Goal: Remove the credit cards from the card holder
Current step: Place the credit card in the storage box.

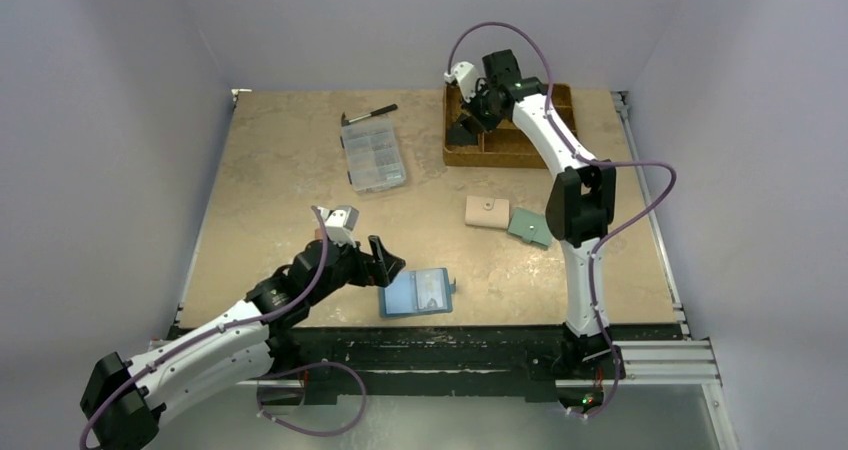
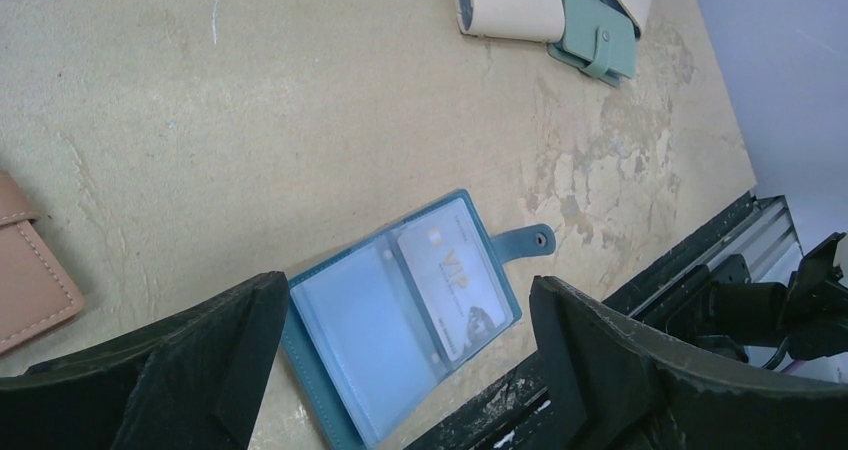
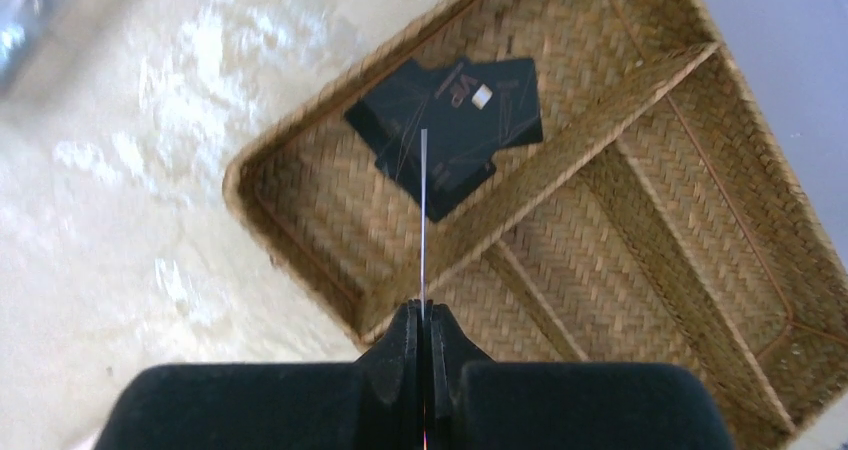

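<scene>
The blue card holder (image 1: 417,293) (image 2: 350,350) lies open near the table's front edge, with a greyish credit card (image 2: 455,285) in its right sleeve. My left gripper (image 1: 376,264) (image 2: 408,292) hangs just above it, jaws wide open and holding nothing. My right gripper (image 1: 467,130) (image 3: 423,315) is shut on a credit card (image 3: 424,220) seen edge-on as a thin pale line. It hovers over the wicker tray (image 1: 520,150) (image 3: 650,200), where three black cards (image 3: 450,120) lie overlapping in the left compartment.
A beige wallet (image 1: 487,212) (image 2: 510,5) and a pale teal-green wallet (image 1: 529,226) (image 2: 598,35) lie mid-right. A pink wallet (image 2: 30,270) sits left of the left gripper. A clear organiser box (image 1: 374,157) and a pen-like tool (image 1: 370,114) lie at the back.
</scene>
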### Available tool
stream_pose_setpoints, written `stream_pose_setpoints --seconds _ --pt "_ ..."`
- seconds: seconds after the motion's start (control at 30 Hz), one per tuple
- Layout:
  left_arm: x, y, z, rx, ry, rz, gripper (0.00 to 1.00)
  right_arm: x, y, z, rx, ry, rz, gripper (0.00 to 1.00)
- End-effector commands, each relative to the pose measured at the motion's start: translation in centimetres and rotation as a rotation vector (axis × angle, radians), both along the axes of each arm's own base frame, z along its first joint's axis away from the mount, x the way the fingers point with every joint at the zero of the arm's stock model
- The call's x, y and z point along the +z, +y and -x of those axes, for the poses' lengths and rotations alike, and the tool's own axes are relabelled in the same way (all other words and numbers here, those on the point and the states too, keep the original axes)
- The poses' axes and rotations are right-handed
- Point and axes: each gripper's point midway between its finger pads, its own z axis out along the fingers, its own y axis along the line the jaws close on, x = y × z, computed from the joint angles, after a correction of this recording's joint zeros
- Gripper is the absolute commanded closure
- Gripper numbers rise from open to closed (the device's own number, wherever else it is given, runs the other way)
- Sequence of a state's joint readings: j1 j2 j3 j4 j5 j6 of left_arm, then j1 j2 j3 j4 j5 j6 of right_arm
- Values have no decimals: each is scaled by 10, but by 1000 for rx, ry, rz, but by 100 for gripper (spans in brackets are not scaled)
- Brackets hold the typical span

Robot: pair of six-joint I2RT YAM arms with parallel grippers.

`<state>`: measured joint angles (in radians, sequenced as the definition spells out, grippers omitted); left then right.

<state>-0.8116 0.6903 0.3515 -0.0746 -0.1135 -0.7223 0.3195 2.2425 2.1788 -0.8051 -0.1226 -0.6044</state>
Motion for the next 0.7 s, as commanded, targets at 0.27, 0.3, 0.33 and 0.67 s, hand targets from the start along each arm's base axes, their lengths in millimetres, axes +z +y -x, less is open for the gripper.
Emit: stream_pose_setpoints --seconds 0.27,0.3,0.33,0.67 --pt "16 -3 -11 38 -21 24 1 10 24 -57 -597 -90 -469 100" --pt "15 -3 -12 40 -19 21 1 8 27 -58 -624 -79 -497 100" --pt "15 -3 -13 40 -18 17 1 4 30 -59 -643 -69 -512 100" --pt "13 -7 -20 49 -6 -16 1 -23 39 -72 -739 -24 -574 93"
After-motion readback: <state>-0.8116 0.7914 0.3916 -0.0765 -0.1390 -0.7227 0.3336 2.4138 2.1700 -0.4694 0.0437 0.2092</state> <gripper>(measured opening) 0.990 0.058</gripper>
